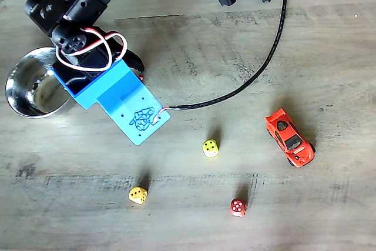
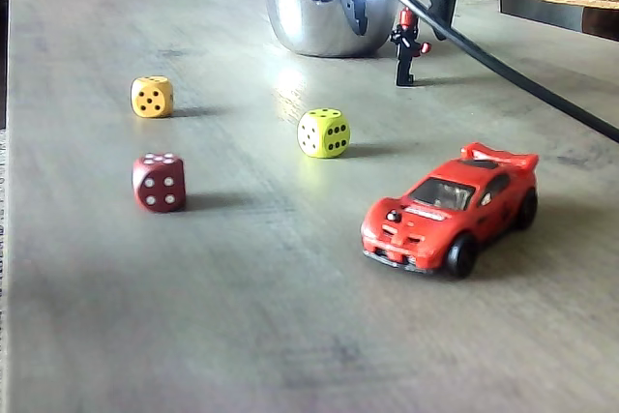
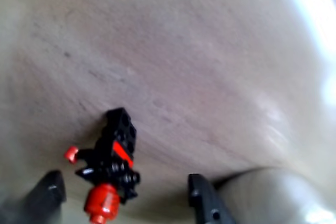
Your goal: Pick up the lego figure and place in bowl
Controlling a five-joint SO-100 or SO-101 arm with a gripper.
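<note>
Wrist view: gripper (image 3: pixel 123 195) spread wide w/ nothing clamped; lego figure (image 3: pixel 112 169) sits between the two fingertips on the table (image 3: pixel 210 66), nearer the left one; in a fixed view the figure (image 2: pixel 407 45) stands upright just right of the bowl (image 2: pixel 314 21); red car (image 2: pixel 450 212) and dice well apart.

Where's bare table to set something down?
Free: the strip below the dice in a fixed view, under the orange die and red die; also right of the red car. Crowded: around the bowl, arm and lego figure.
</note>
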